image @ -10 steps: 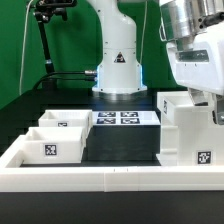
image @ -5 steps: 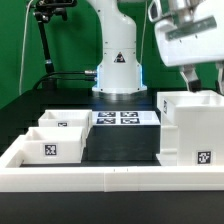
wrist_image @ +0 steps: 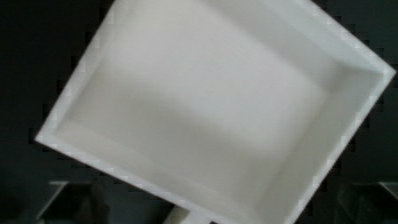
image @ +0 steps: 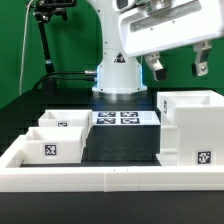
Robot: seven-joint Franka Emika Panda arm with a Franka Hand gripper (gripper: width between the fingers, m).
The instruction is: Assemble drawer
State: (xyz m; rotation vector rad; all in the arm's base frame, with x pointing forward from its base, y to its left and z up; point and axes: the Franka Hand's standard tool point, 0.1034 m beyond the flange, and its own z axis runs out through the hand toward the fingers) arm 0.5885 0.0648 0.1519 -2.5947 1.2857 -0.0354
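Observation:
A large white drawer case (image: 190,128) with a marker tag on its front stands at the exterior view's right, its open side up. In the wrist view its open inside (wrist_image: 214,100) fills the picture as a tilted square. Two small white drawer boxes (image: 62,122) (image: 48,146) sit at the exterior view's left. My gripper (image: 177,70) hangs open and empty above the case's left part, well clear of it. Its dark fingers (image: 156,70) point down.
The marker board (image: 123,118) lies at the middle back, in front of the arm's base (image: 118,75). A low white wall (image: 110,181) runs along the front and the left side of the work area. A black stand (image: 44,40) rises at the back left.
The gripper has risen from the top of the drawer case and moved toward the exterior view's left. The case and the small boxes have not moved.

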